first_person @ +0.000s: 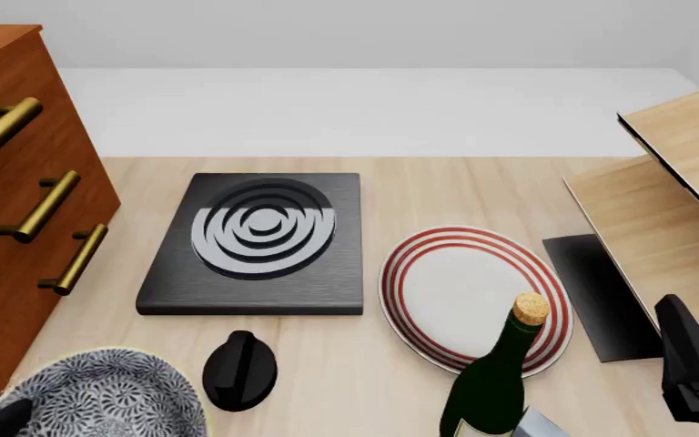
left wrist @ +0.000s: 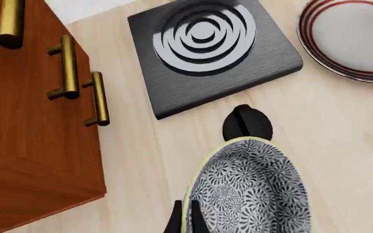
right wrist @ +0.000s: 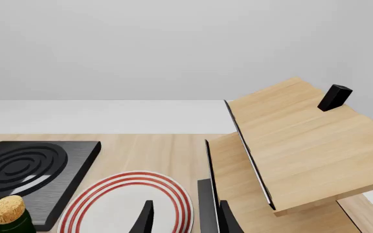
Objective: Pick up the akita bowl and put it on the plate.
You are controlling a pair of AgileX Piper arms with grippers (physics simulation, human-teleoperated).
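You have the round, deep akita bowl (first_person: 106, 396), densely patterned in navy and white with a pale cream rim, up off the wood in your left gripper (left wrist: 188, 224), so the carry is the step in hand. In the left wrist view the dark fingers straddle the bowl's near rim, one outside the wall and one inside, clamped on it, and the bowl hangs tilted.

Take the flat round white plate with red rings (first_person: 413, 282) as your landmark. The bowl sits well apart from it, on the side of the reddish-brown wooden drawer cabinet with brass handles (first_person: 10, 237). Between bowl and plate lies a small glossy black knob (first_person: 240, 369); beyond that knob rests the black square slab with grey concentric rings (first_person: 258, 241), matte and brushed. A dark green corked bottle (first_person: 495, 387) stands at the plate's near edge, overlapping it in the front view.

Your next move, as I judge it, is a sideways carry over the knob, kept clear of the bottle, then a level descent to the plate's centre. The rim pinch may let the bowl swing.

Your right gripper (right wrist: 186, 218) hovers near the plate's other side, beside the pale tiered wooden shelf (first_person: 677, 182), fingers apart and holding nothing.
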